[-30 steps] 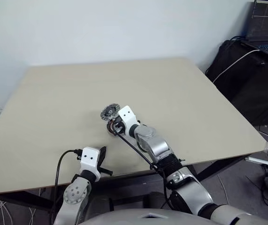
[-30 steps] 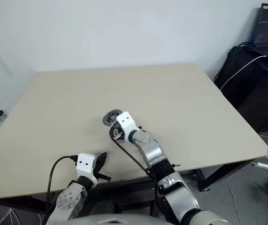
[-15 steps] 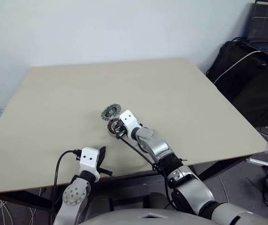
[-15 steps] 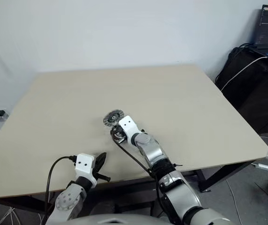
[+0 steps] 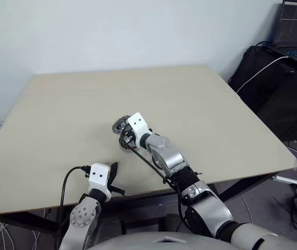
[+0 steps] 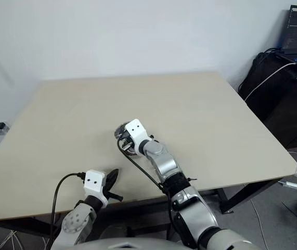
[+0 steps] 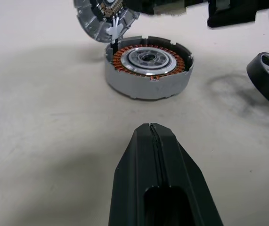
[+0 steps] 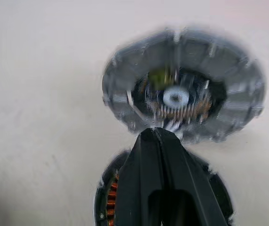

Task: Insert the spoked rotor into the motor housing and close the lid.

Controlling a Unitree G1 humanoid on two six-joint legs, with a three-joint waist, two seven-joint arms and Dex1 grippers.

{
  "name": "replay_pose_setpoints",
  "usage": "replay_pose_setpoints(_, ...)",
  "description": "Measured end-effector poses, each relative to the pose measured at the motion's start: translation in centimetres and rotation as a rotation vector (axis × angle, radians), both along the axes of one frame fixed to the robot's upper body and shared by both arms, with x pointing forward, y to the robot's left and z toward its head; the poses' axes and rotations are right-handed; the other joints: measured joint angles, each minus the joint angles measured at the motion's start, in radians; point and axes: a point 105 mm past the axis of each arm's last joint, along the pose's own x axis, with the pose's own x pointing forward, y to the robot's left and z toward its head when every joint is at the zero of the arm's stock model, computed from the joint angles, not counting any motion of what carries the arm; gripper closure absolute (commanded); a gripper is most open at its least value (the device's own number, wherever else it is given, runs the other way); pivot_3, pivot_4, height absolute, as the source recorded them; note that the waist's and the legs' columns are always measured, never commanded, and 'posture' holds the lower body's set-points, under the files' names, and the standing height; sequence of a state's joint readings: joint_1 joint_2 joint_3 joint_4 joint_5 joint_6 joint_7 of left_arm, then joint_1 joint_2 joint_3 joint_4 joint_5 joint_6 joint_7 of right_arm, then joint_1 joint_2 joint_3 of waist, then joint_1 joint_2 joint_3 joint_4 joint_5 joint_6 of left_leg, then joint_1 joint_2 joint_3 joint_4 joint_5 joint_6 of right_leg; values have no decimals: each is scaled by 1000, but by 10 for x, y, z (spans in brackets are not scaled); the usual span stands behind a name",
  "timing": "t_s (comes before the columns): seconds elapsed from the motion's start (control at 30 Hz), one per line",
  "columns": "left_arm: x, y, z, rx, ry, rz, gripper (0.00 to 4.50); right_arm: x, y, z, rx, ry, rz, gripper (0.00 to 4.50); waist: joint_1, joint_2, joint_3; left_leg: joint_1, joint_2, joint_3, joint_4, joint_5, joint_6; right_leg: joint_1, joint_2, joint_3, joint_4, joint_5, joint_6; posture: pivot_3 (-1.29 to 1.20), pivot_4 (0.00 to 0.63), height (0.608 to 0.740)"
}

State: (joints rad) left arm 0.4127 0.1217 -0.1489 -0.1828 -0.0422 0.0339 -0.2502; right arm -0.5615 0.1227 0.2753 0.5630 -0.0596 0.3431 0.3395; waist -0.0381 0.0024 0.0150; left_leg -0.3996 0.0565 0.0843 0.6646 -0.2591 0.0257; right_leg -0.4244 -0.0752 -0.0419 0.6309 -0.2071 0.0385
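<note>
The motor housing [image 7: 148,66] lies open on the table, copper windings ringing its silvery centre. Its lid [image 8: 183,101] stands tilted up at the housing's far edge, ribbed face toward me; from the head it appears as the lid [image 5: 120,124]. My right gripper [image 8: 153,132] is shut and empty, its tips over the housing just below the lid's lower rim; contact is unclear. The spoked rotor [image 7: 267,75], dark-rimmed, lies on the table beside the housing, half cut off by the view's edge. My left gripper [image 7: 150,132] is shut and empty, a short way in front of the housing.
The beige table [image 5: 216,104] is bare around the parts. My left gripper [image 5: 113,172] hovers near its front edge. Off the table to the right stand a black bag [image 5: 273,78] with a white cable and a laptop [image 5: 296,31].
My right gripper drew back toward me, then pushed forward again up to the lid. The left gripper, housing and lid have stayed put.
</note>
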Motion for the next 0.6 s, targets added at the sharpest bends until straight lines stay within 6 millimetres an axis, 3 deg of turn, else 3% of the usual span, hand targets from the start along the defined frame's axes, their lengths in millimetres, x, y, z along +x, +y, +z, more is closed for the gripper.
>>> replay_pose_setpoints(0.13,-1,0,-1,-1,2,3,4500,-2,-18,-29,-87,63,-34,4478,-1,1,0,0,0,0,0,0,0,0,0,0,0,1,-1,0,0,740)
replay_pose_setpoints(0.47,0,-1,0,-2,0,-1,4500,-3,-24,-26,-87,59,-41,4478,0,3,-1,1,0,0,0,0,0,0,0,0,0,0,0,0,0,740)
replay_pose_setpoints(0.6,2,-2,1,-4,-6,-9,4500,0,-20,-7,-66,18,-34,4478,-2,3,-1,0,1,0,0,0,0,-1,1,0,1,0,0,0,0,740)
